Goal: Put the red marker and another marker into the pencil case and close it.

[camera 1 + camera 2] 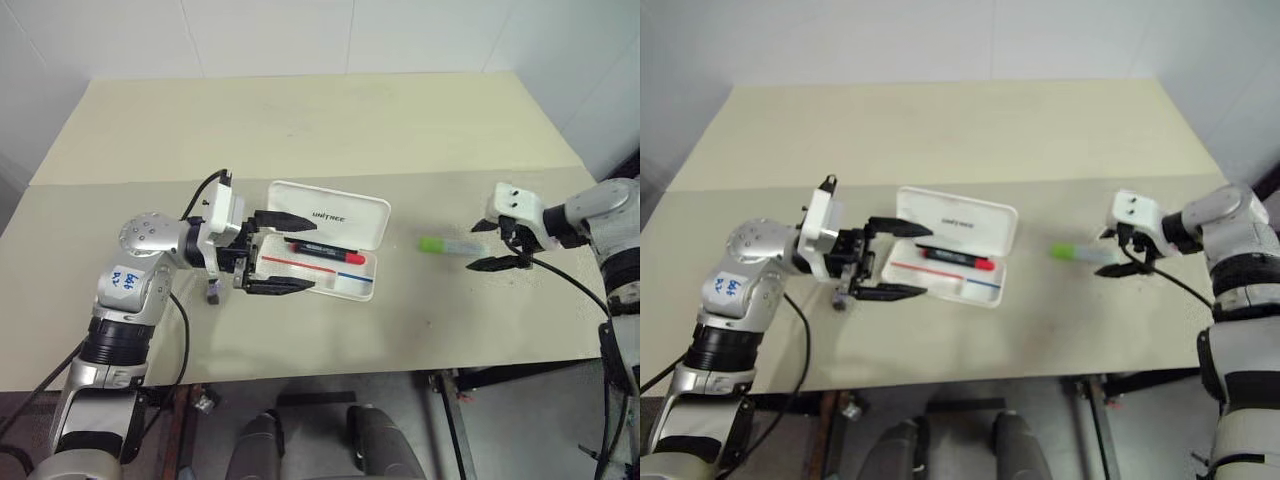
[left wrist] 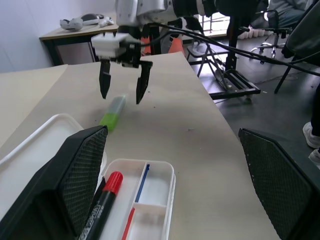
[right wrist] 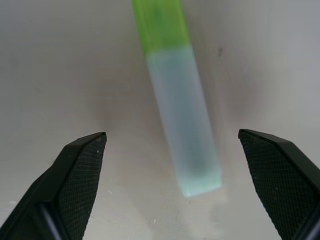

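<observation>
Red marker (image 1: 325, 250) in open pencil case (image 1: 320, 240), green-capped marker (image 3: 176, 95) between spread right hand (image 1: 508, 245) fingers

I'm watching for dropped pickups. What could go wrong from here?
The right claw hangs open over the pale end of the green marker, not its middle; gripping there might tip or roll it. The left claw straddles the open case holding the red marker and could nudge it.

Lighting is even, diffuse and bright from overhead. The worktop (image 1: 300, 130) shows no glare; shadows under the arms are soft and faint. The right eye view is slightly hazier than the left. In the right wrist view, the green-capped marker (image 3: 177, 95) is soft-focused, its edges blurred.
</observation>
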Controlling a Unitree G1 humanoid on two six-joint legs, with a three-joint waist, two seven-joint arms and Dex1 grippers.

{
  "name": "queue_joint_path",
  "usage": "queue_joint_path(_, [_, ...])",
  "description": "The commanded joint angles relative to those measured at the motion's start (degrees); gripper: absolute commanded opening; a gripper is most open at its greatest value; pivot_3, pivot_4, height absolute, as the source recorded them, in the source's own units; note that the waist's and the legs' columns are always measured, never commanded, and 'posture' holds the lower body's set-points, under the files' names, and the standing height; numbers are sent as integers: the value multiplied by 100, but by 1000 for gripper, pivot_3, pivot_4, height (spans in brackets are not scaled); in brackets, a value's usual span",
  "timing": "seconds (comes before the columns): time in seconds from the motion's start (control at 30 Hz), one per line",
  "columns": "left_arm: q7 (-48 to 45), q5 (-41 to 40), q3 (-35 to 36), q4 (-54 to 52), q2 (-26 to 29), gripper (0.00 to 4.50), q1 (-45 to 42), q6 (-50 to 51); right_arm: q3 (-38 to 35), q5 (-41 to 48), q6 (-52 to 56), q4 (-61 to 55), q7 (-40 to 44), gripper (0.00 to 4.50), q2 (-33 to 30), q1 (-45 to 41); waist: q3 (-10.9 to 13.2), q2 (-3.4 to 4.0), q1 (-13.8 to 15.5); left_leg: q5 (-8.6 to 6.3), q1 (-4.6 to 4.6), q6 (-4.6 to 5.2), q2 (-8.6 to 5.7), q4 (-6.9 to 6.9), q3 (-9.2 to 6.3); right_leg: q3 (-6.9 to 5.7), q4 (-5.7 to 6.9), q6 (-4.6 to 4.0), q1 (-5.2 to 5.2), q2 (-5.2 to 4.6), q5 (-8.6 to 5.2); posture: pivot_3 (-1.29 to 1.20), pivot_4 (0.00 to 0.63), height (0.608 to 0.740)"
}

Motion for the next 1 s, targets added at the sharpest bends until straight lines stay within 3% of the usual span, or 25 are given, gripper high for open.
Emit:
queue_joint_path(0.03, [66, -20, 48, -229, -13, 4500, -69, -19, 66, -338, -202, 407, -254, 4468, 103, -319, 0, 0, 1, 1, 1, -2, 1, 1, 0, 1, 2, 0, 0, 1, 0, 0, 150, 740])
queue_joint_path(0.13, [126, -19, 98, -319, 20, 4500, 28, -15, 70, -527, -284, 614, -387, 4468, 239, -413, 0, 0, 1, 2, 3, -3, 1, 9, 0, 1, 5, 2, 4, 2, 2, 0, 150, 740])
queue_joint_path(0.23, [201, -37, 166, -457, 93, 4500, 172, 9, -8, -578, -247, 734, -364, 3845, 370, -518, 0, -1, -41, 2, 5, -4, 1, 27, 3, 10, 6, 12, 12, 2, 10, 0, 150, 740])
queue_joint_path(0.5, [360, -96, 337, -720, 263, 4500, 504, 47, -153, -582, -315, 774, -177, 1095, 510, -660, 0, 0, -136, 4, 10, 0, 1, 63, 20, 40, 3, 34, 23, 6, 50, 0, 150, 740])
queue_joint_path(0.73, [379, -63, 310, -649, 215, 4500, 451, 7, -266, -546, -389, 743, -266, 1067, 460, -599, 0, 0, -130, 3, 8, 2, 1, 59, 33, 58, -6, 40, 20, 6, 53, 0, 150, 740])
queue_joint_path(1.0, [87, -70, 612, -470, 692, 4500, 780, -101, -667, -19, 60, -100, 1103, 1067, -118, -319, 2, 3, -126, 0, 5, 5, 1, 51, 58, 89, -7, 46, 3, 9, 56, 0, 150, 740])
